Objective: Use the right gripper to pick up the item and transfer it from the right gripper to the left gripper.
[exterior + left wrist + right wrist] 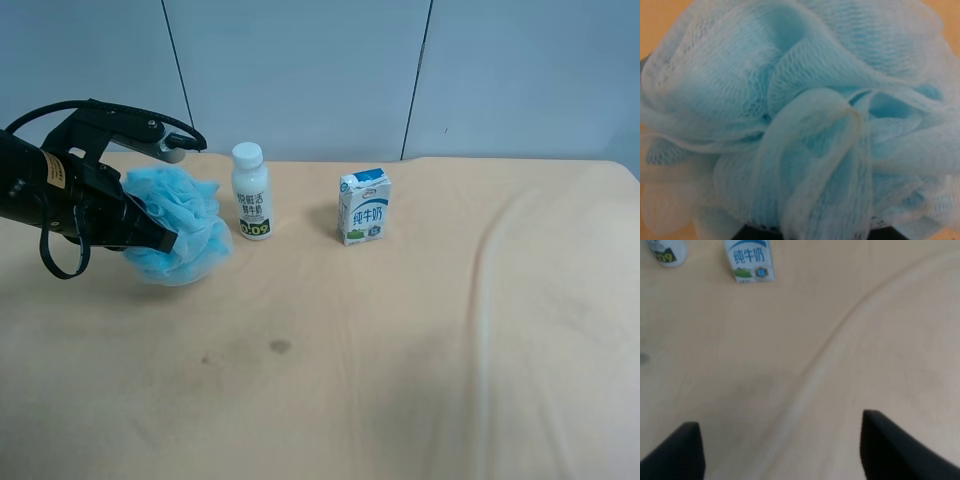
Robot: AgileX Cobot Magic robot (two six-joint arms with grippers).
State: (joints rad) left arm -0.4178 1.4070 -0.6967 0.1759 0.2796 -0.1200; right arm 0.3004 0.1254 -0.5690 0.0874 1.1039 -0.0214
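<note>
The light blue mesh pouf (192, 218) sits between the fingers of my left gripper (168, 196), the black arm at the exterior high view's left. The gripper is closed on it and holds it just above the tan table (400, 350). The pouf (800, 120) fills most of the left wrist view and hides most of the fingers there. My right gripper (780, 440) is open and empty above bare tablecloth. Only its two black fingertips (685, 450) show in the right wrist view. The right arm is out of the exterior high view.
A white bottle (251, 190) stands right beside the pouf. A blue-white milk carton (364, 206) stands further along the table's far side. Both show at the edge of the right wrist view, the bottle (667, 252) and the carton (749, 260). A fold crosses the tablecloth (840, 330).
</note>
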